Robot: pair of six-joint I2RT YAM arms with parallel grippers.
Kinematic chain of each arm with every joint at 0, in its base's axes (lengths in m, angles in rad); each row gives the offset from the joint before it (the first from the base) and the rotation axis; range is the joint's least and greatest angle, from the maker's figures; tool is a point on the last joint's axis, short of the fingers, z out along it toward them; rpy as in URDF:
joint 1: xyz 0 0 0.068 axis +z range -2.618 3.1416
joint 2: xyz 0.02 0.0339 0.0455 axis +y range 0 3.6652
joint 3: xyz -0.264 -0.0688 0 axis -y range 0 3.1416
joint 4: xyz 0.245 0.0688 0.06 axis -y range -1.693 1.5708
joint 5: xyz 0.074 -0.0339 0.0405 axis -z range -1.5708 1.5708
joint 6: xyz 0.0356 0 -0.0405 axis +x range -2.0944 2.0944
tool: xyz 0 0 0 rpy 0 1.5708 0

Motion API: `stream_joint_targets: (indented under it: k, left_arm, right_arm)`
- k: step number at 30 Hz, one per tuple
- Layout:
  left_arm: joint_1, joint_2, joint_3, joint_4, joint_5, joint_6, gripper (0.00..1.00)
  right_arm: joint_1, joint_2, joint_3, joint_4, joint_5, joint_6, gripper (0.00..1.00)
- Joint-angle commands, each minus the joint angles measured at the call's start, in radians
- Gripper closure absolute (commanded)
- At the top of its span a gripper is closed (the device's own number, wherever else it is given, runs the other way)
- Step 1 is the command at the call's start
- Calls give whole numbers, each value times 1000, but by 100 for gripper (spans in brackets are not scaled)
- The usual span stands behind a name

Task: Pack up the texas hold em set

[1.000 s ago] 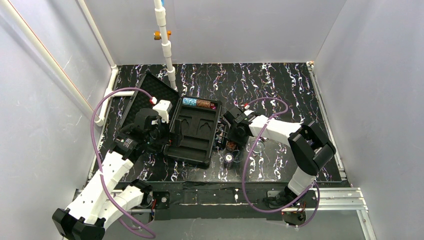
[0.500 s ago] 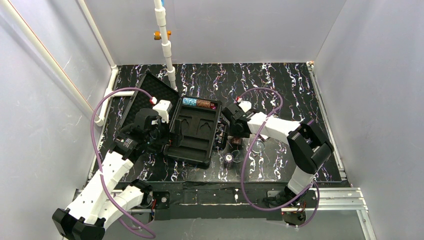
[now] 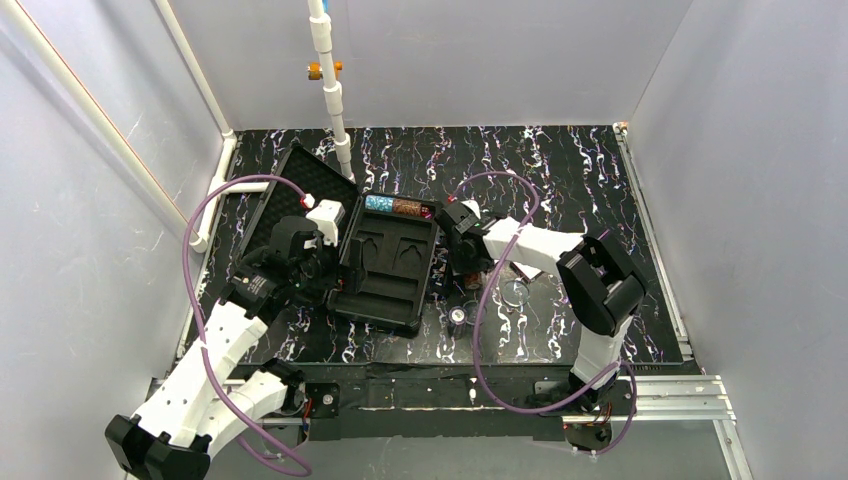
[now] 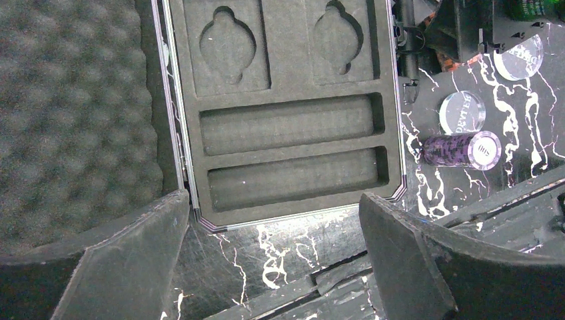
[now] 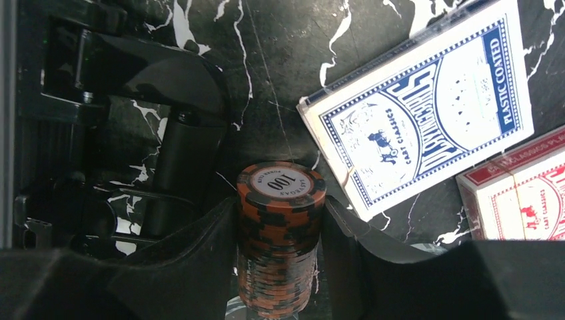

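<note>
Pinching a brown chip stack (image 5: 281, 227) with the right gripper (image 5: 280, 273), one pad pressed to each side of the column and the top chip, marked 100, facing the wrist camera. Holding it on end just off the right wall of the black case (image 3: 380, 312), close beside the case handle (image 5: 183, 160). Cannot tell whether it rests on the table (image 3: 560, 170) or hangs clear of it. Sharing that patch of table with a blue card deck (image 5: 420, 100) and a red card deck (image 5: 520, 193), both flat, side by side, to the right of the stack and apart from it.

Hovering with the left gripper (image 4: 273, 233) above the near-left part of the case, fingers spread as wide as they go and grasping nothing. Looking down from there on the moulded tray (image 4: 286, 87), with two long slots and two card-shaped recesses, bare foam showing in each. Seeing the foam-lined lid (image 4: 66, 100) folded open to the tray's left.

Showing, from overhead, teal chips (image 3: 378, 203) and brown chips (image 3: 406, 207) lying in a row in the tray's far slot. Showing also a purple chip stack (image 4: 460, 150) standing on end on the table just right of the case's near corner, a clear round disc (image 4: 463, 112) just beyond it and a second disc (image 4: 520, 57) farther off.
</note>
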Motion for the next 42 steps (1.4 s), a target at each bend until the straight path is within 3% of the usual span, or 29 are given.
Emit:
stream_joint_targets:
  k: [1,3,7,13,26,39,42]
  left_arm:
    - [-1,3,36,-14,-8,6,1]
    - [-1,3,36,-14,-8,6,1]
    - [-2,-4,36,-14,-7,6,1]
    - [-2,-18,37,-17,-12,3,1]
    - [-1,-40,39,-25,-12,-2,1]
    - [-2,-41,39,-25,-12,-3,1]
    - [-1,-38,39,-25,-12,-4,1]
  right_arm:
    - [2,6,52,-18,-38,-48,35]
    - [2,0,47,-16,-50,-46,24]
    - [2,-10,56,-26,-55,-20,12]
    - [2,-21,57,-40,-110,69,9]
    - [2,-45,-2,9,-153,221,18]
    - [2,-21,11,8,-118,234,17]
    - [1,-16,45,-23,-76,151,28]
